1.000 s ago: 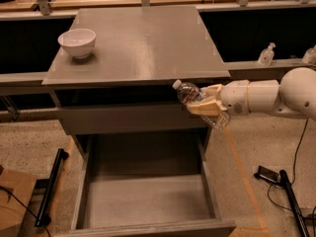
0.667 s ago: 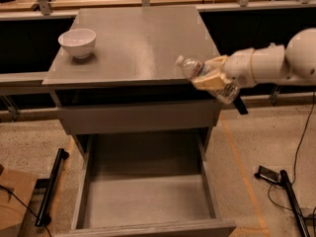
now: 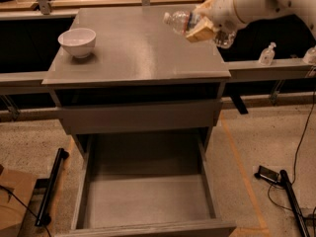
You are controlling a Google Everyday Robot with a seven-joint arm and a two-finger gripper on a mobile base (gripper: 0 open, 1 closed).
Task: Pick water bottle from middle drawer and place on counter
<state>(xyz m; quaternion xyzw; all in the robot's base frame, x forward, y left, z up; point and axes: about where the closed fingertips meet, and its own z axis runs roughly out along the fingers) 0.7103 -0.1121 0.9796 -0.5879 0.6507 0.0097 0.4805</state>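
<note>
Crinkled thin plastic, light and easily dented, so a gentle grip round the labelled middle suits it. My gripper (image 3: 201, 28) pinches the water bottle (image 3: 176, 21) there, tilted, above the counter (image 3: 143, 51) near its right rear corner. A second ago it hung lower, beside the front right corner.

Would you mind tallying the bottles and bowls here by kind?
Bottles: 2, the water bottle held in the gripper above the counter's right rear, and a pump bottle on the right ledge.
Bowls: 1, a white bowl on the counter.
Total: 3, leaving out an unclear item cut off at the right edge.
</note>
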